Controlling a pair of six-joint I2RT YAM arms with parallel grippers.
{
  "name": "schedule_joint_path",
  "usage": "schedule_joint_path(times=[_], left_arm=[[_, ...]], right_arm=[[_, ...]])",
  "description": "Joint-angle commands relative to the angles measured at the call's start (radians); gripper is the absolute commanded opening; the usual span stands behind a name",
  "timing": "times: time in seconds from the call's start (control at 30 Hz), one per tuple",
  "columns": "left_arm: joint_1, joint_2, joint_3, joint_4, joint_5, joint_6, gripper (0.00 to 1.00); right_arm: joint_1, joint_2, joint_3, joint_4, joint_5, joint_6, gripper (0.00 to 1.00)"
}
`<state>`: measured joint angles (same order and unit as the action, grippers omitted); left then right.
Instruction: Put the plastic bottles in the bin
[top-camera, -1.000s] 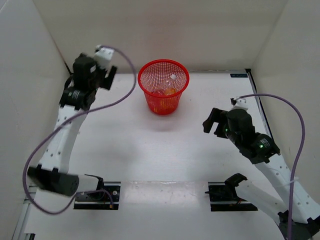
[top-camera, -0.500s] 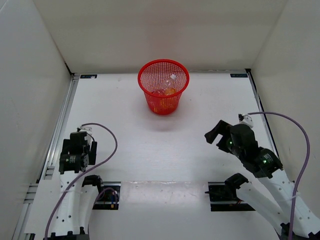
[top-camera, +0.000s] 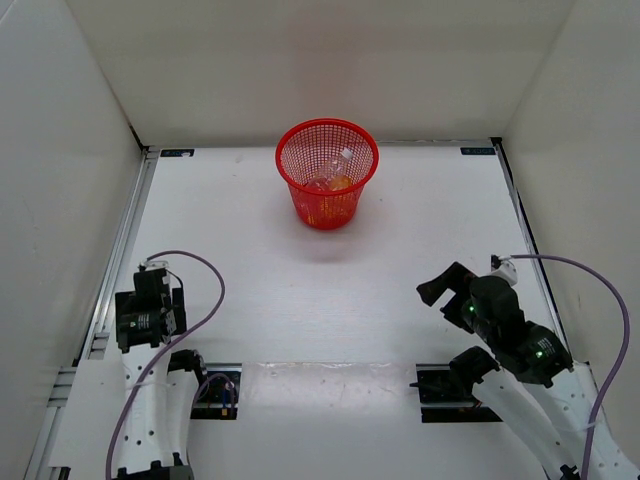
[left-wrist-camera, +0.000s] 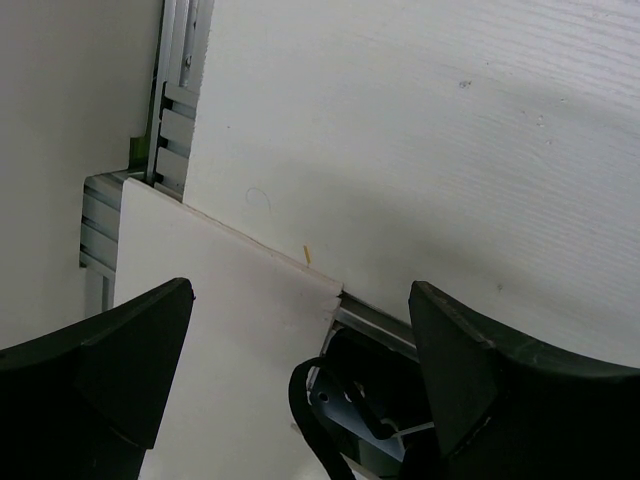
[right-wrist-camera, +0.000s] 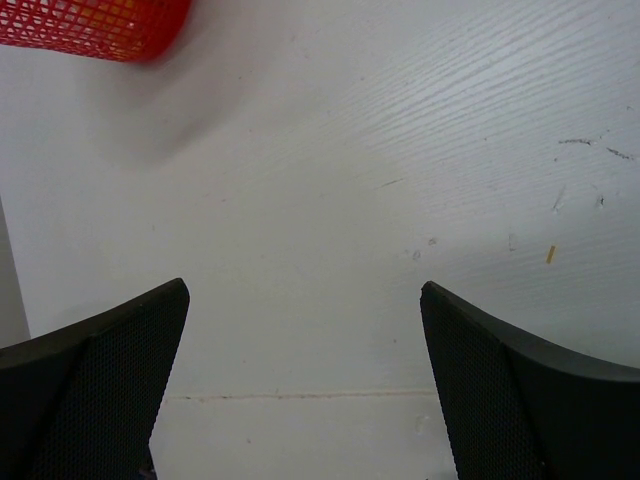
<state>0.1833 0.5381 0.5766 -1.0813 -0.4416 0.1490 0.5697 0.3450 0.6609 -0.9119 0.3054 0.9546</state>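
The red mesh bin (top-camera: 327, 186) stands upright at the far middle of the table. Inside it lie the plastic bottles: a clear one (top-camera: 334, 166) and an orange-filled one (top-camera: 340, 183) show through the rim; a third cannot be made out. The bin's base also shows in the right wrist view (right-wrist-camera: 95, 25) at the top left. My left gripper (top-camera: 148, 305) is open and empty, folded back near its base at the near left. My right gripper (top-camera: 447, 285) is open and empty at the near right, above bare table (right-wrist-camera: 300, 330).
White walls enclose the table on three sides. A metal rail (top-camera: 125, 250) runs along the left edge and shows in the left wrist view (left-wrist-camera: 170, 110). The arm mounts (top-camera: 455, 385) sit at the near edge. A purple cable (top-camera: 600, 300) loops by the right arm.
Both arms have drawn back toward their bases. The left arm dropped from high beside the bin to the near left. The right gripper moved nearer and lower. The bin has not moved.
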Motion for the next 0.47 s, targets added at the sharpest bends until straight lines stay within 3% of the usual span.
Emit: schedule_joint_path(times=[0.0,0.43], left_arm=[[0.016,-0.017,-0.001,0.000,-0.008,-0.017,1.00],[0.067,-0.046,-0.001,0.000,0.001,-0.017,1.00]], right_arm=[[-0.004,0.003,-0.004,-0.025,-0.008,0.013,1.00],[-0.004,0.064,0.016,-0.025,0.021,-0.008,1.00]])
